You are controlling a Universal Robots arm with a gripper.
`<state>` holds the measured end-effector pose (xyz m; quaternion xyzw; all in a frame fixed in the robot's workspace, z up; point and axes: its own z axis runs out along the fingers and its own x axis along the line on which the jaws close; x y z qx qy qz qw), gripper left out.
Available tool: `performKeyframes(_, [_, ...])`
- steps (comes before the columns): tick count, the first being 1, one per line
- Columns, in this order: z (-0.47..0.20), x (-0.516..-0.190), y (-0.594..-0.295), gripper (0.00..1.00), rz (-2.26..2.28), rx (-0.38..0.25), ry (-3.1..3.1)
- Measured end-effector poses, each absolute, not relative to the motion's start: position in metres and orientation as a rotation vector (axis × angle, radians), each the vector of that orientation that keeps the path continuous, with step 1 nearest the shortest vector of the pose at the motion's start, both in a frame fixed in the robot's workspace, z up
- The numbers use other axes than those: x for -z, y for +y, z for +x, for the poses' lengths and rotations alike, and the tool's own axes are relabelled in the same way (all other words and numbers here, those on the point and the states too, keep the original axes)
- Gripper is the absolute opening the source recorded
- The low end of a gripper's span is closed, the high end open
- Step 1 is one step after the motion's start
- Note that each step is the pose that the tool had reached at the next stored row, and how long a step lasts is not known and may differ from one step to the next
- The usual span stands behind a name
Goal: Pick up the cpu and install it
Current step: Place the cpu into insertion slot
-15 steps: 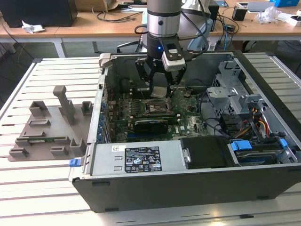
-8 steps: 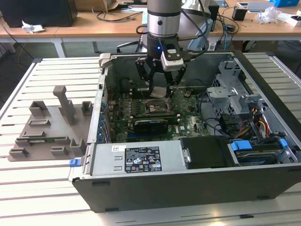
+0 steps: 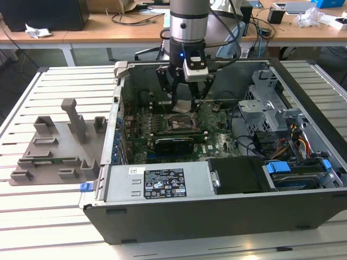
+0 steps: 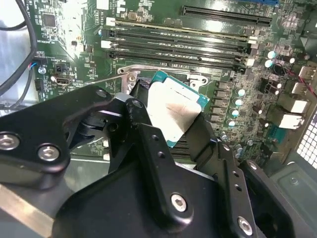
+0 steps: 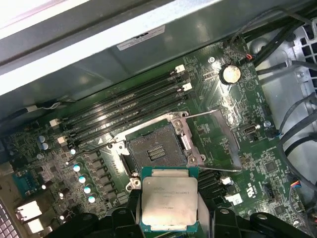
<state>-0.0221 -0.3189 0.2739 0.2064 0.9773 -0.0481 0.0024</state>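
The cpu (image 3: 183,106) is a small flat square chip with a silvery top and a green rim. It hangs inside the open computer case (image 3: 162,187), a little above the motherboard (image 3: 217,142). My gripper (image 3: 184,101) is shut on the cpu, one black finger on each side. In both wrist views the cpu (image 4: 173,111) (image 5: 169,198) sits between the fingers (image 4: 141,126) (image 5: 218,220). The dark square socket (image 5: 156,148) lies open and bare just beside the chip, its metal frame (image 5: 214,141) swung aside. In the exterior view the socket (image 3: 181,123) is directly below the gripper.
Memory slots (image 5: 124,106) run along one side of the socket. Drive cages and cable bundles (image 3: 282,135) fill the case at the exterior view's right. A grey plastic tray (image 3: 54,151) with raised blocks lies on the slatted table at the exterior view's left.
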Motion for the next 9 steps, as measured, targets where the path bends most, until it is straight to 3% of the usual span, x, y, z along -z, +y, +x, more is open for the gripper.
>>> performKeyframes(9, [-0.0221,-0.2738,-0.3189,0.54,0.742,0.158,3.046])
